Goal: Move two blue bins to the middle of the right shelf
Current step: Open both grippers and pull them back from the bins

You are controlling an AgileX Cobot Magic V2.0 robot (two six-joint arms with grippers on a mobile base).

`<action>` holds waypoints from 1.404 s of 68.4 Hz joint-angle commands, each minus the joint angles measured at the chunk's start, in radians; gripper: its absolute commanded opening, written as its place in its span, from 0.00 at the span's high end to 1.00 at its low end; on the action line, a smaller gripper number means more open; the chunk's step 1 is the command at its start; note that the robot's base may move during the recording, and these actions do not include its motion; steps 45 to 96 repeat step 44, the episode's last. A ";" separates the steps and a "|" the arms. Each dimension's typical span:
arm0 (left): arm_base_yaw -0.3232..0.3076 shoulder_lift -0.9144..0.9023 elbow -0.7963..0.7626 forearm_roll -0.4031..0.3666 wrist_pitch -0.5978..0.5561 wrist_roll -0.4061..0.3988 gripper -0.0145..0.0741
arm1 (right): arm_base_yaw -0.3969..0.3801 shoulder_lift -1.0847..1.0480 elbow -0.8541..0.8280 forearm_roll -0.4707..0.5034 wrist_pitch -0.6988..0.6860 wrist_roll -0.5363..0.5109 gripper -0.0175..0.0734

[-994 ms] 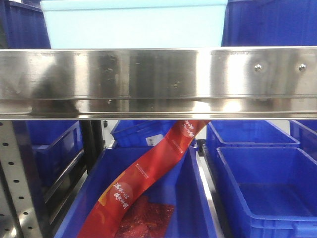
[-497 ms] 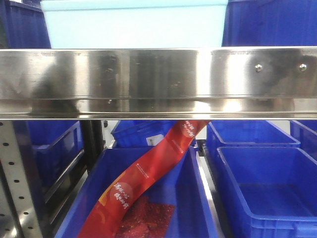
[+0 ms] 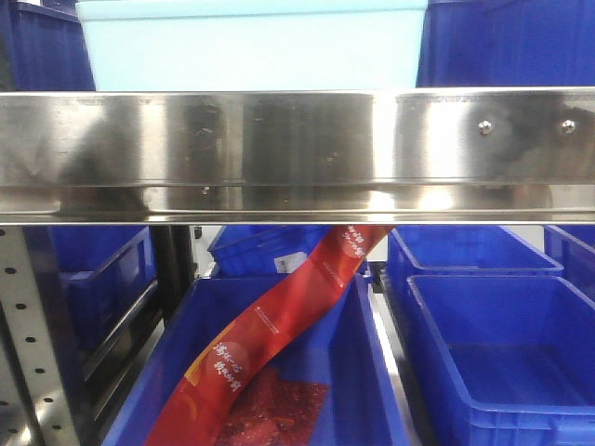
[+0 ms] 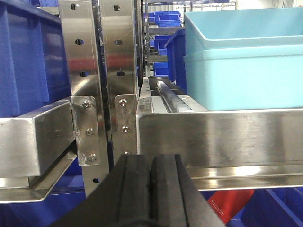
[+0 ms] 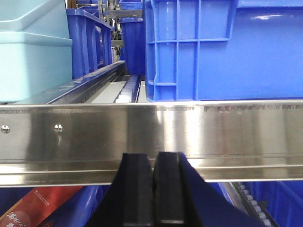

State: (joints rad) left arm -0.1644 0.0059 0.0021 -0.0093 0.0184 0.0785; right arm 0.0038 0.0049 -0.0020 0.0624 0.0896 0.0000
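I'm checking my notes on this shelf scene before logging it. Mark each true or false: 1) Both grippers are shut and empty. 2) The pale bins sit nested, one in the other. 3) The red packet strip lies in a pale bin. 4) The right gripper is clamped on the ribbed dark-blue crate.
1) True: the left gripper and right gripper are shut, holding nothing.
2) True: the pale light-blue smooth plastic bins are nested.
3) False: the red printed packet strip lies in a dark-blue plastic crate below.
4) False: it sits below the steel rail, apart from the ribbed dark-blue crate.
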 commanded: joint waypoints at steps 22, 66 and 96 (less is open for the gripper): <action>0.001 -0.006 -0.002 -0.007 -0.018 0.003 0.96 | -0.004 -0.005 0.002 0.002 -0.009 -0.009 0.99; 0.001 -0.006 -0.002 -0.007 -0.018 0.003 0.96 | -0.004 -0.005 0.002 0.002 -0.009 -0.009 0.99; 0.001 -0.006 -0.002 -0.007 -0.018 0.003 0.96 | -0.004 -0.005 0.002 0.002 -0.009 -0.009 0.99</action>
